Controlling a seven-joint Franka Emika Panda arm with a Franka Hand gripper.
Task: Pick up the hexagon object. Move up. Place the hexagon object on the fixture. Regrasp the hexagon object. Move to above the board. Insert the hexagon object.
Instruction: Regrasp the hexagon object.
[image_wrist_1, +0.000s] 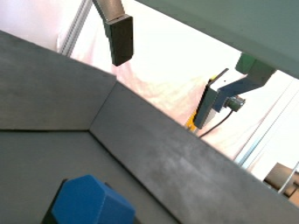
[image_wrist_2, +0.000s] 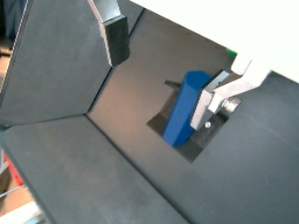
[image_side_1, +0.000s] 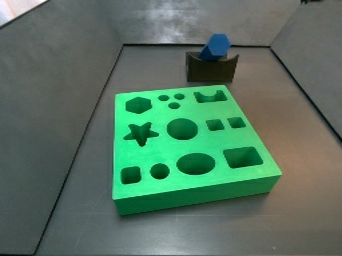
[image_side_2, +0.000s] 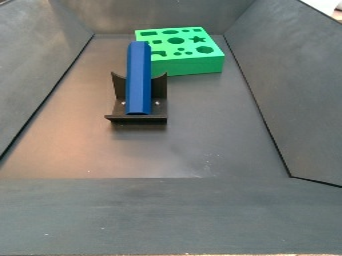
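Note:
The blue hexagon object (image_side_2: 139, 72) leans on the dark fixture (image_side_2: 136, 110), its hexagonal end pointing up (image_side_1: 215, 46). The fixture (image_side_1: 211, 68) stands behind the green board (image_side_1: 191, 150), which lies flat with its shaped holes facing up (image_side_2: 182, 50). My gripper does not show in either side view. In both wrist views my gripper (image_wrist_2: 163, 79) (image_wrist_1: 170, 83) is open and empty. In a wrist view the blue bar (image_wrist_2: 184, 109) stands beside one finger (image_wrist_2: 222, 92), apart from the other finger (image_wrist_2: 114, 37). Its end also shows in a wrist view (image_wrist_1: 87, 203).
Dark grey sloping walls (image_side_2: 40, 80) close in the floor on all sides. The board takes up the floor's middle in a side view, with bare floor (image_side_2: 174, 150) in front of the fixture.

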